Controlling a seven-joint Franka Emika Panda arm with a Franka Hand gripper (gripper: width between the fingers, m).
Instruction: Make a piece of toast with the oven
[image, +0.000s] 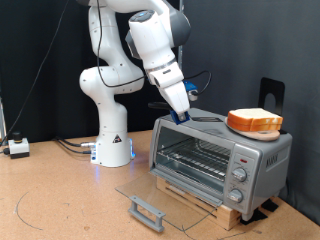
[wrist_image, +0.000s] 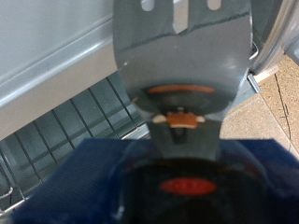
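The silver oven (image: 262, 160) stands on a wooden board at the exterior view's right. Its glass door (image: 165, 195) is folded down open, with the grey bar handle (image: 147, 211) in front. The wire rack (image: 195, 158) inside is bare and also shows in the wrist view (wrist_image: 65, 131). A slice of toast (image: 256, 119) lies on a round tan plate (image: 250, 130) on the oven's top. My gripper (image: 183, 117) with blue fingertips is at the oven's top front corner, on the exterior view's left side. Its fingers are half open, and I hold a grey spatula between them. In the wrist view the spatula (wrist_image: 182, 131) fills the middle.
The robot's white base (image: 112, 140) stands to the left of the oven in the exterior view. A small white box with cables (image: 17, 146) sits at the far left. Two knobs (image: 240, 176) are on the oven's right front. A black stand (image: 272, 92) rises behind the oven.
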